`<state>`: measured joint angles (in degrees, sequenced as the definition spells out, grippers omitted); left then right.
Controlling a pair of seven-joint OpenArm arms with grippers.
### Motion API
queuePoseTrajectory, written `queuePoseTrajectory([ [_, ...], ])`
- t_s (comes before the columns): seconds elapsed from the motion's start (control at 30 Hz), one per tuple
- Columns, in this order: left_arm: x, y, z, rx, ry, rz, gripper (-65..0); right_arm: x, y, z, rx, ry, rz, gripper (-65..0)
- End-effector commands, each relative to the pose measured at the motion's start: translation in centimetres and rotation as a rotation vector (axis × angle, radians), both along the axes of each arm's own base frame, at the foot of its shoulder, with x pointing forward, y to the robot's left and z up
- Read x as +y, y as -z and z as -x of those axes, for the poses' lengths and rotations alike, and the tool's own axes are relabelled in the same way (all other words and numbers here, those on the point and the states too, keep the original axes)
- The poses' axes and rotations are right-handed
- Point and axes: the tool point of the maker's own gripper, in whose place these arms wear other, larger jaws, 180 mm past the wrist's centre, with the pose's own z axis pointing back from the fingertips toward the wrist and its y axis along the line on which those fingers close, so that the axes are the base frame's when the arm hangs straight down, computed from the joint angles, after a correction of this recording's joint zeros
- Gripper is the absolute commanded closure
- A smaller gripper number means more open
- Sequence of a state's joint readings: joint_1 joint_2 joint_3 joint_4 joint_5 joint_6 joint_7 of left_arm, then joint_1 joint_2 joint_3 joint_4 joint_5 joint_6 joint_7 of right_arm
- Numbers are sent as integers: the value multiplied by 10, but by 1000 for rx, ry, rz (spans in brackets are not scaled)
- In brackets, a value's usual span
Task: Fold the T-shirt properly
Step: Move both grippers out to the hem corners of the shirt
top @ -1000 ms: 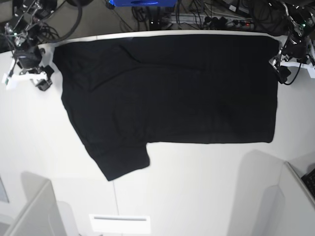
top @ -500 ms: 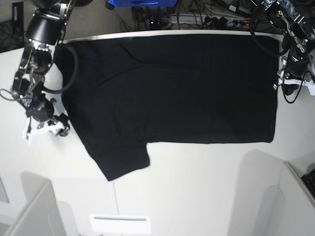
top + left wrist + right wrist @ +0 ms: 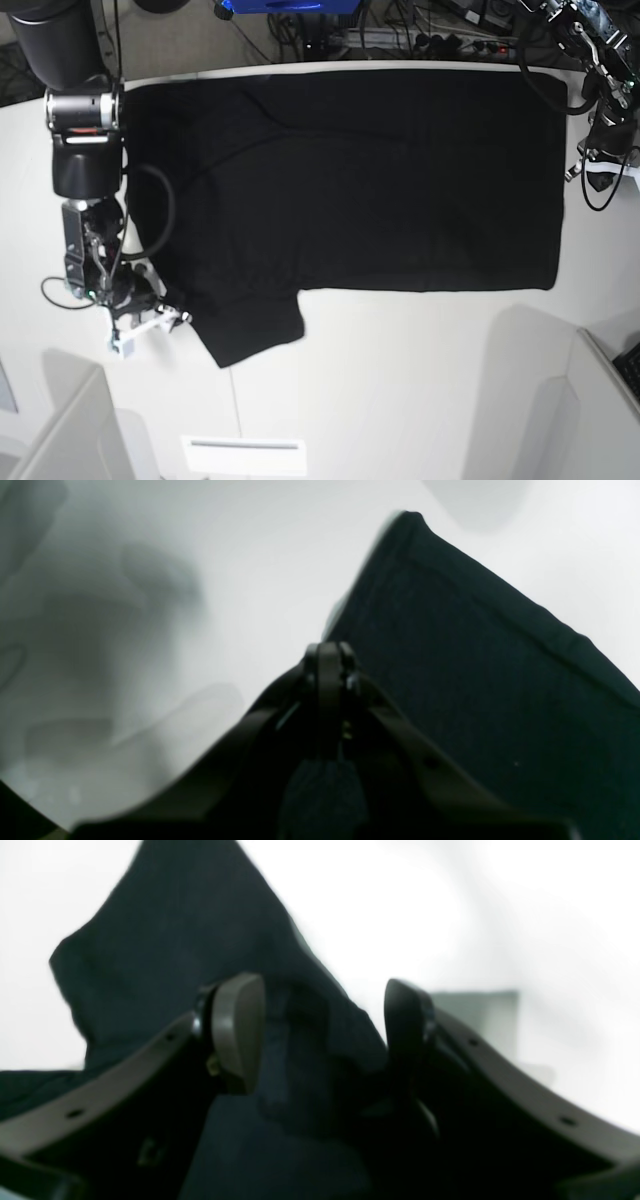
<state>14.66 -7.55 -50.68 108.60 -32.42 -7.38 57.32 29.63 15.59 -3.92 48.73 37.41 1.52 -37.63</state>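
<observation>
The black T-shirt (image 3: 350,180) lies spread flat on the white table (image 3: 400,380), with one short sleeve (image 3: 250,325) pointing toward the front edge. No print shows. My right gripper (image 3: 150,318) is low at the sleeve's left edge. In the right wrist view it (image 3: 322,1035) stands open, with dark cloth (image 3: 200,940) lying between its fingers (image 3: 237,1030). My left gripper (image 3: 592,178) hovers just off the shirt's right edge. The left wrist view shows it (image 3: 327,657) shut, with nothing seen between the tips, beside a shirt corner (image 3: 450,655).
Cables and equipment (image 3: 440,30) crowd the strip behind the table's far edge. A grey partition (image 3: 70,430) stands at the front left and another panel (image 3: 600,410) at the front right. A white label strip (image 3: 243,455) lies near the front edge.
My right arm has travelled down the shirt's left side to the sleeve, and its jaws have widened. My left gripper has shut and shifted slightly along the right edge.
</observation>
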Motion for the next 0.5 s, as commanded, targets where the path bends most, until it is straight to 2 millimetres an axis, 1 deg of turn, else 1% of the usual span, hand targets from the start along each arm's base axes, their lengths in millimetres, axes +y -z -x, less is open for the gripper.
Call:
queuePoseTrajectory([
  [0.0,6,-12,-5,-30,4,-32,0,-4,-22,-20,-65,-8,13,-360],
  [0.17,8,-3,-2,-13,-5,-13,0,5,-14,-30,-74,-53,76,-360],
  [0.23,8,-3,-2,-13,-5,-13,0,5,-7,-31,-69,-67,110,-362],
  [0.27,8,-3,-2,-13,-5,-13,-56,4,-1,-30,-58,-68,123,-362],
  [0.33,8,-4,-3,-16,-5,-13,-140,4,6,-28,-41,-87,135,-362],
  [0.4,8,-4,-4,-19,-6,-12,-194,18,8,-27,-45,-140,116,-360],
  [0.47,8,-4,-4,-21,-6,-12,-217,22,9,-26,-50,-167,109,-357],
])
